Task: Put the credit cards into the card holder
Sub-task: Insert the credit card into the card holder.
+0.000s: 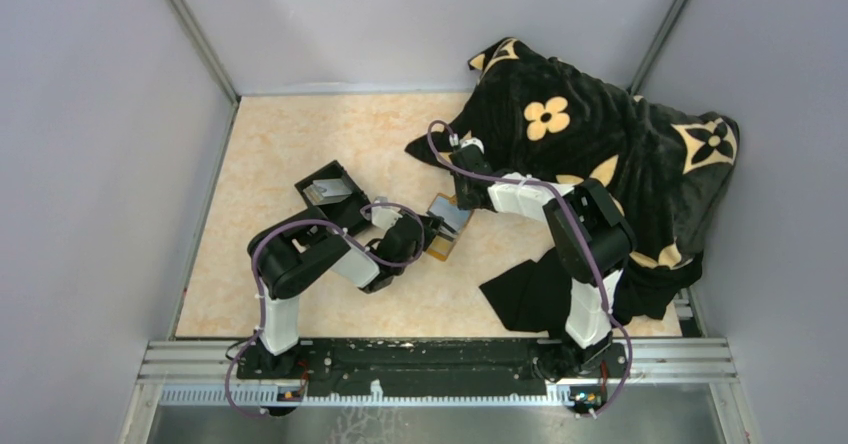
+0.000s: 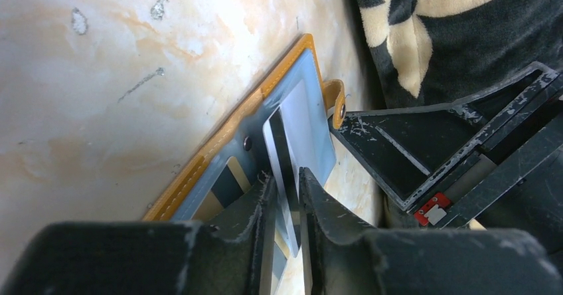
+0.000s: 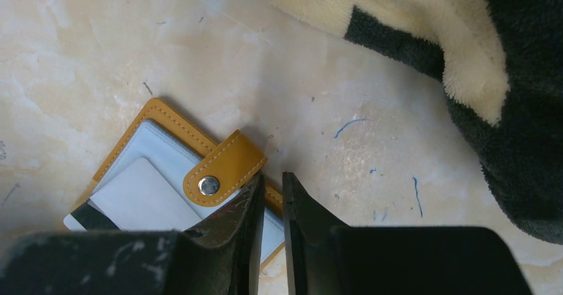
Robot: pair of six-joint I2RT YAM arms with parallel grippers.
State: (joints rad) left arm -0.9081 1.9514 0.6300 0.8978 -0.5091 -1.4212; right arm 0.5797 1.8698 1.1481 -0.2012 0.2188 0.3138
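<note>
left arm bent low, left claw (image 2: pixel 284 175) clamped on credit card (image 2: pixel 302 135) at card holder (image 2: pixel 219 135); right claw (image 3: pixel 271 179) nearly together at its rim, grip unclear.

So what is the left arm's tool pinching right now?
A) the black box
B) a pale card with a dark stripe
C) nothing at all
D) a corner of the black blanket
B: in the left wrist view the left tool has the pale card clamped edge-on between its two fingers, and the card's far end lies over the open orange card holder.
</note>
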